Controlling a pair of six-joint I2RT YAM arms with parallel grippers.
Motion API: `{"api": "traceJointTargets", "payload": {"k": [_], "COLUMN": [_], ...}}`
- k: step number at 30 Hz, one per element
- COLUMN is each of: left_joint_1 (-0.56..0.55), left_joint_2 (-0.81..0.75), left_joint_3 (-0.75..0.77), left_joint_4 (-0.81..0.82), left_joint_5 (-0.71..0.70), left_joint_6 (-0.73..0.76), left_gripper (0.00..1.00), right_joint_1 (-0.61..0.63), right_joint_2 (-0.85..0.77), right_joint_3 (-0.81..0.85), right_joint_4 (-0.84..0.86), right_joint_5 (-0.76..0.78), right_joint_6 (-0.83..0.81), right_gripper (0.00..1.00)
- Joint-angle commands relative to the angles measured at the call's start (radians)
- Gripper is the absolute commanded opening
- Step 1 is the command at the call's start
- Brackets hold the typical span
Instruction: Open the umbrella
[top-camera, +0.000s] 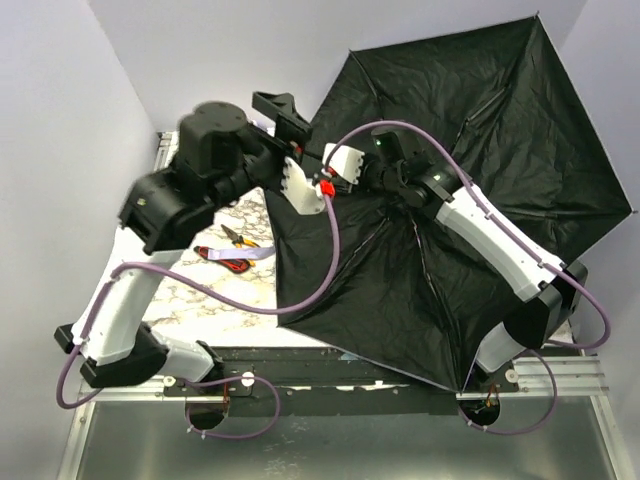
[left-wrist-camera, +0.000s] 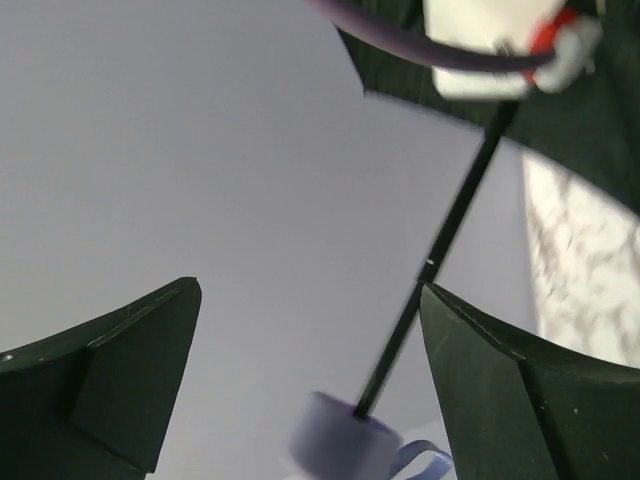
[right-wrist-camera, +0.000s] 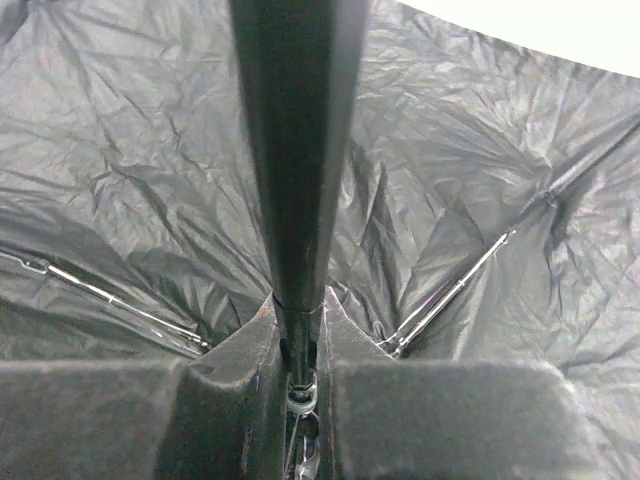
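While canopy stands fully spread over right half of marbled table (top-camera: 215, 295), umbrella (top-camera: 480, 130) shows black inside. Right gripper (right-wrist-camera: 300, 370) clamped on shaft (left-wrist-camera: 440, 245). Left gripper (left-wrist-camera: 310, 288) gaping, empty; lavender handle (left-wrist-camera: 345, 440) beyond it.

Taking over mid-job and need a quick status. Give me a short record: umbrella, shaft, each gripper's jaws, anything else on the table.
umbrella: canopy spread open, black inside facing the top camera
shaft: extended, lavender handle at its end
right gripper: jaws shut on shaft beside the hub
left gripper: jaws open, handle between them, not gripped
table: marbled top, small hand tools left of canopy
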Motion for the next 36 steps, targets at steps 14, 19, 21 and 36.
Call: {"api": "traceJointTargets", "payload": {"k": [14,19,21,36], "left_joint_1": [0.259,0.306,0.314,0.323], "left_joint_2": [0.152,0.166,0.177,0.023], "left_joint_3": [0.476,0.437,0.411,-0.196], "left_joint_4": [-0.191,-0.233,-0.289,-0.349], "left_joint_5": [0.644,0.646,0.685,1.058], "left_joint_6": [-1.49,-1.506,-1.527,-1.654], "left_gripper": [0.92,0.89,0.87,0.75], "right_joint_1": [0.029,0.029,0.029,0.029], "right_joint_2": [-0.152,-0.192,-0.221,-0.24], "right_joint_3": [-0.22,-0.277,-0.337,-0.442], "right_joint_4": [0.405,0.473,0.529,0.705], "right_joint_5": [0.048,-0.049,-0.085,-0.067], "right_joint_6": [-0.409,-0.545,-0.626,-0.802], "right_gripper": [0.0,0.0,0.0,0.0]}}
